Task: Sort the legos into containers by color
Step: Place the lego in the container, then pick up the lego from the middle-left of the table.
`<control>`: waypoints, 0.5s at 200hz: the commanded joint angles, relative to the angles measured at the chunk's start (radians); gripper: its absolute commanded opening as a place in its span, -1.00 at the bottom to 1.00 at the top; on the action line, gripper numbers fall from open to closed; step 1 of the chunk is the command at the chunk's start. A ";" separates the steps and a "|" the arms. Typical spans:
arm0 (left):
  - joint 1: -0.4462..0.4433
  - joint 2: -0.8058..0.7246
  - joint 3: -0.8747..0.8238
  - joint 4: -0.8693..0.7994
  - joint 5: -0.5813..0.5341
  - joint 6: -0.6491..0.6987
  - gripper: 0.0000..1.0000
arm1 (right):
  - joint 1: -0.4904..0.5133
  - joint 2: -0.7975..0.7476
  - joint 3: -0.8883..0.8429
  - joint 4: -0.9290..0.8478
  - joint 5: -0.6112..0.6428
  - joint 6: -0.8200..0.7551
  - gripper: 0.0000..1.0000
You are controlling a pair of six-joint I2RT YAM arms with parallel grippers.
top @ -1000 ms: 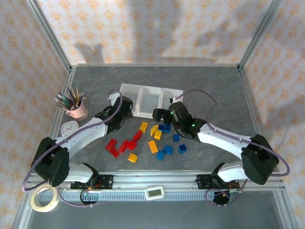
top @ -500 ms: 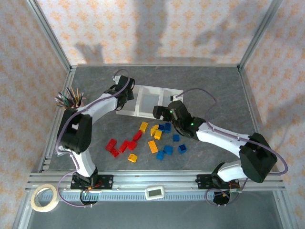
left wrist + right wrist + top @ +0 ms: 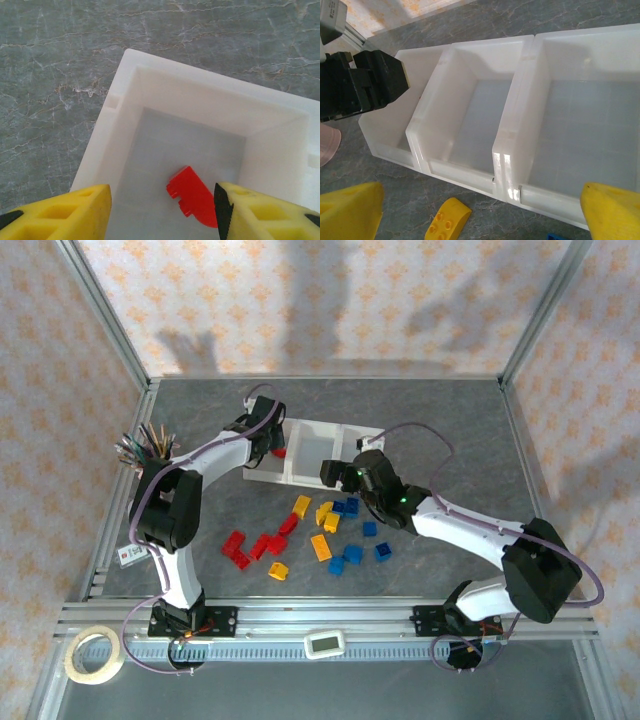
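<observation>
The containers are one white tray (image 3: 330,428) of three joined compartments. My left gripper (image 3: 272,444) hangs over the left compartment (image 3: 200,75), its yellow jaws apart (image 3: 162,212). A red lego (image 3: 192,197) lies loose on that compartment's floor, close to the right finger (image 3: 265,212); it also shows from above (image 3: 279,452). My right gripper (image 3: 332,477) stands open in front of the tray (image 3: 512,135), with nothing between its fingers (image 3: 480,215). Near it lie a yellow lego (image 3: 447,220) and blue ones (image 3: 350,508). Red legos (image 3: 240,546) lie further left.
Loose red, yellow and blue bricks are scattered on the grey table between the arms (image 3: 320,540). Pencils in a cup (image 3: 140,448) stand left of the left arm. A tape roll (image 3: 92,655) and a small white device (image 3: 325,643) sit on the near rail.
The left arm swung out over the tray's left compartment, then its jaws opened and the red lego dropped onto the compartment floor. The right arm barely moved.
</observation>
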 commanded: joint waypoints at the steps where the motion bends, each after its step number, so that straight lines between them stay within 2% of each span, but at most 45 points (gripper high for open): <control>1: -0.004 -0.110 -0.025 -0.019 0.049 0.009 0.20 | -0.005 -0.018 0.033 -0.023 -0.007 -0.027 1.00; 64: -0.042 -0.427 -0.310 0.023 0.137 -0.016 0.22 | -0.003 -0.061 -0.030 -0.086 -0.105 0.034 0.99; 100: -0.134 -0.551 -0.429 0.000 0.138 -0.039 0.27 | 0.014 -0.084 -0.103 -0.055 -0.141 0.077 1.00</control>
